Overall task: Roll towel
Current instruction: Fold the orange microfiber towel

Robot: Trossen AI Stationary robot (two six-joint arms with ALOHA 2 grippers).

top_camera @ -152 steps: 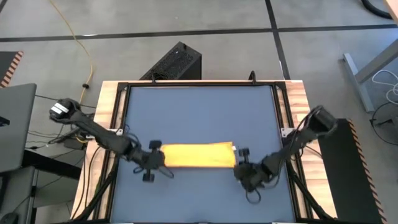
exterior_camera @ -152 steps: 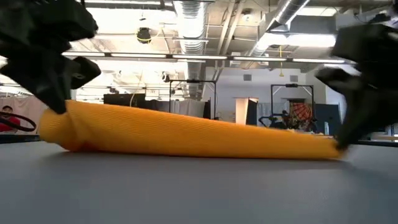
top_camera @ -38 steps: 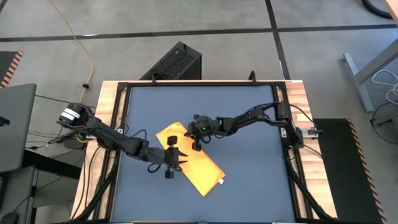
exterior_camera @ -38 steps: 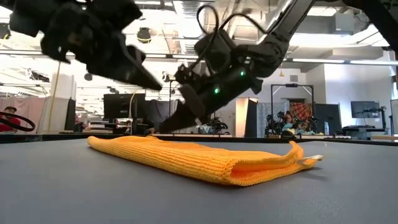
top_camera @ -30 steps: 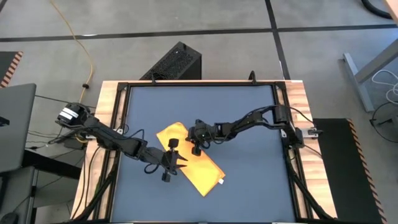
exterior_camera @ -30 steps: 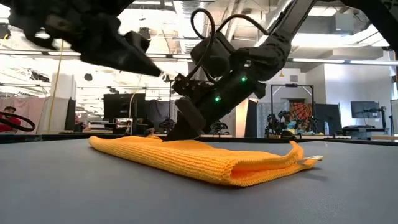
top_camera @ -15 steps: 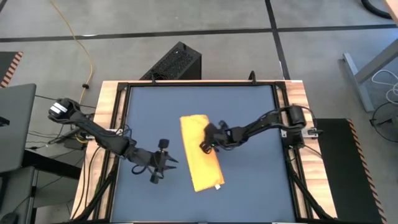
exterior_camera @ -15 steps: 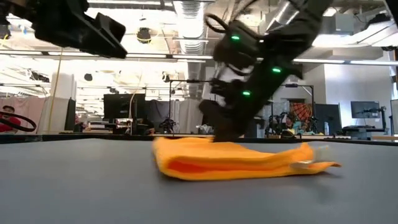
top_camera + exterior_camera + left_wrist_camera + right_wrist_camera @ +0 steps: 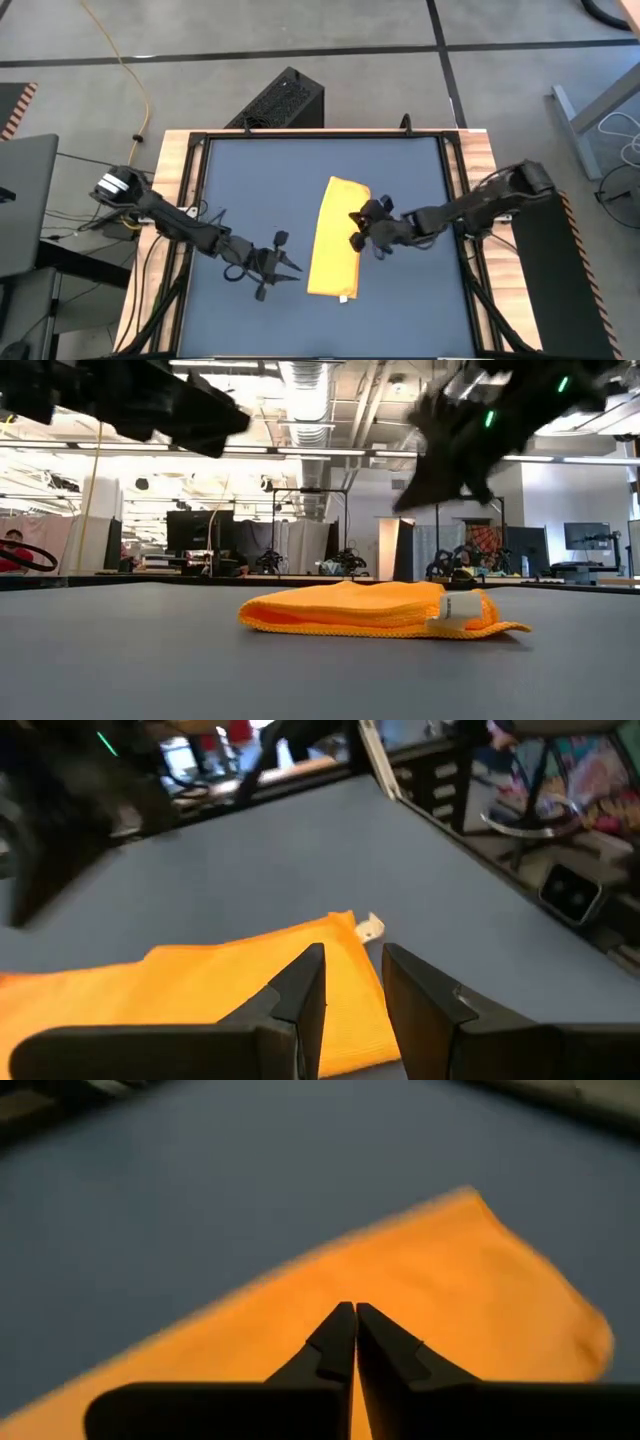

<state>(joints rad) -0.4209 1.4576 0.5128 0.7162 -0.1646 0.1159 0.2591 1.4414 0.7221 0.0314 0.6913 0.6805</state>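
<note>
Right end effector (image 9: 363, 231), fingers pinched together and grasping nothing, is hovering right of centre beside the folded yellow towel (image 9: 335, 237) lying unrolled mid-surface (image 9: 400, 170), while the left end effector (image 9: 279, 262) is waiting parted at lower left.

The towel (image 9: 336, 238) is lying on the table (image 9: 400, 180), near its middle. The left gripper (image 9: 287, 265) is hovering just left of it. The right gripper (image 9: 357, 228) is hanging over its right edge.

the towel (image 9: 336, 237) is bright yellow-orange (its tiny tag (image 9: 458, 607) white). the tabletop (image 9: 250, 180) is plain dark blue.
</note>
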